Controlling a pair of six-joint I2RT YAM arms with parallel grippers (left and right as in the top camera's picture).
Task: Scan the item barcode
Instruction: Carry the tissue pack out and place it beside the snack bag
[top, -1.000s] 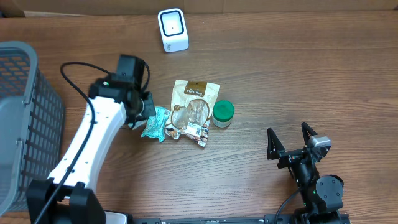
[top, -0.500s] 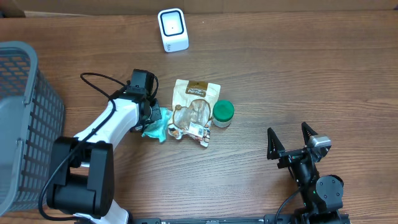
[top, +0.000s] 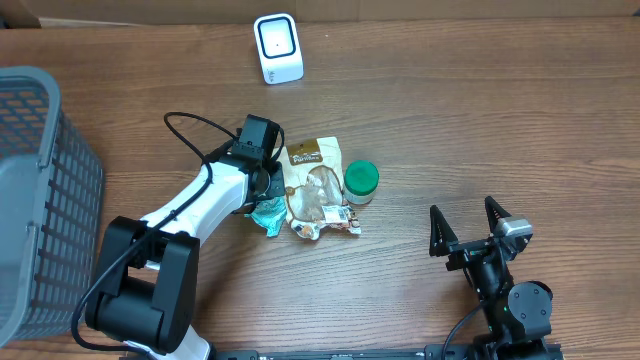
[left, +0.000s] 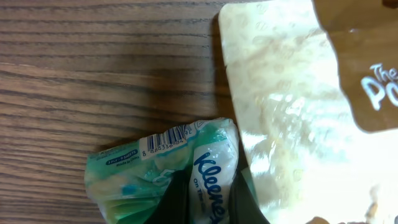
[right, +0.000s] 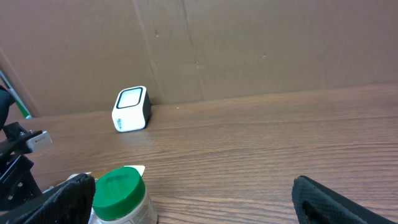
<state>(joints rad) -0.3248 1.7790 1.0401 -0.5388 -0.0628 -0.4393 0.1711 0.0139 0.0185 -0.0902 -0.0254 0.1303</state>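
Looks like a lab bench arranged as a shop checkout: wooden table, plain cardboard wall behind, white barcode scanner, grey mesh basket, packed goods like a snack pouch and a green-lidded jar.

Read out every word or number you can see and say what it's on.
"Kleene", cut off by the frame edge: tissue pack.
"The P", cut off: brown label of the pouch.
Barcode digits and small print on the tissue pack: too blurred to read in full.
No legible text on the scanner or jar.
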